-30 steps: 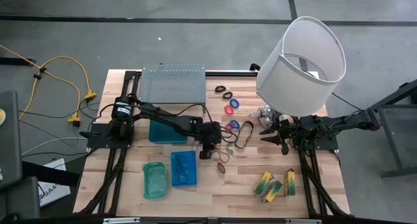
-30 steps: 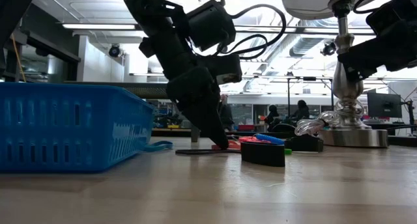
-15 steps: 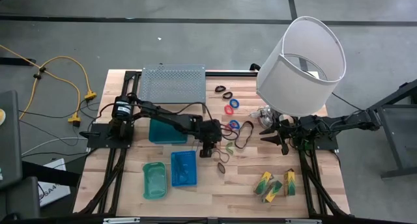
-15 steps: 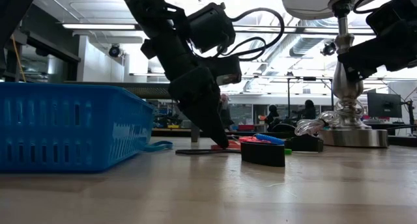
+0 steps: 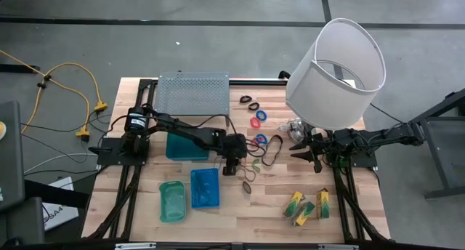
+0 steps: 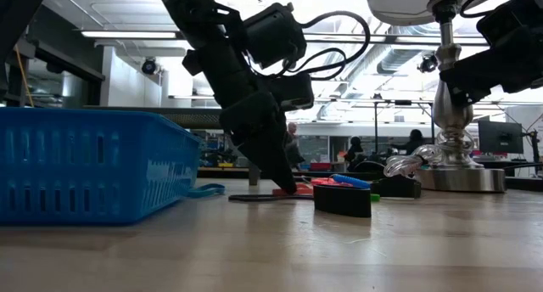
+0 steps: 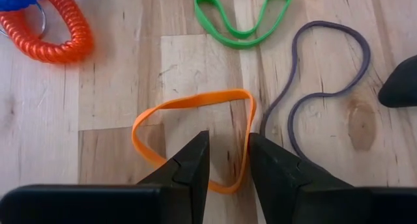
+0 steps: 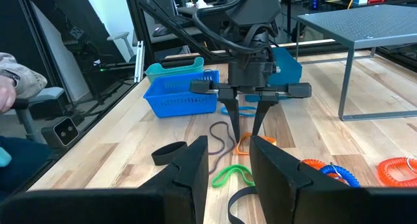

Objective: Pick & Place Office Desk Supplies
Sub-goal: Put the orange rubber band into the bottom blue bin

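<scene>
Two fingers: the left gripper (image 7: pixel 227 160) has its tips down at the wood, a narrow gap between them, nothing clamped yet.
Band: an orange rubber band (image 7: pixel 195 127) lies flat, one side of its loop running through that gap (the right-hand finger sits outside the loop, the other inside).
Long axis: the band stretches crosswise to the fingers, so closing would likely pinch a single strand.
Neighbours: a purple band (image 7: pixel 324 88) just beside, a green band (image 7: pixel 243 19) and an orange coil (image 7: pixel 55 35) farther out.
Nearer arm: the left by far; the right gripper (image 5: pixel 304 151) waits near the lamp (image 5: pixel 338 68), fingers slightly apart and empty.
Surface: pale wood table (image 5: pixel 254 214), smooth and level.
Room: a blue tray (image 5: pixel 205 187) close to the left of the left gripper seems the likely drop.
</scene>
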Robot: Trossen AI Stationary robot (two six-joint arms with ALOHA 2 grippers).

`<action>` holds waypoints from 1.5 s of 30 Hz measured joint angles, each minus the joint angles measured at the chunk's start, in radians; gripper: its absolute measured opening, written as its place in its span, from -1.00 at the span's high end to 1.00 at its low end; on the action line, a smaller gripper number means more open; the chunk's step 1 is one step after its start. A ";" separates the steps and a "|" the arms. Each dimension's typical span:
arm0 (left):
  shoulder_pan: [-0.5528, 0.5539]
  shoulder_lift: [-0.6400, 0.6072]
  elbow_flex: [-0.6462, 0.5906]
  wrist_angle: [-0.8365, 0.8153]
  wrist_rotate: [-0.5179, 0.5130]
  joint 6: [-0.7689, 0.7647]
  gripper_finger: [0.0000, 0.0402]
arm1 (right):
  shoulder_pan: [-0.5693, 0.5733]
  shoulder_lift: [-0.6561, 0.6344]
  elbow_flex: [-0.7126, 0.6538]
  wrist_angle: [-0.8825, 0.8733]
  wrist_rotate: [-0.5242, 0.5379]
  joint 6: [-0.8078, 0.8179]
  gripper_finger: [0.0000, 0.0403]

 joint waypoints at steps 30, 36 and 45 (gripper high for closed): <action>-0.013 0.000 0.000 -0.011 -0.019 0.000 0.94 | 0.000 0.000 0.000 0.000 0.000 0.000 0.50; -0.013 0.000 0.000 -0.014 -0.015 -0.001 0.99 | 0.000 0.000 0.000 0.000 0.000 0.000 0.50; -0.013 0.000 0.000 -0.010 -0.014 -0.012 0.99 | 0.000 0.000 0.000 0.000 0.000 0.000 0.50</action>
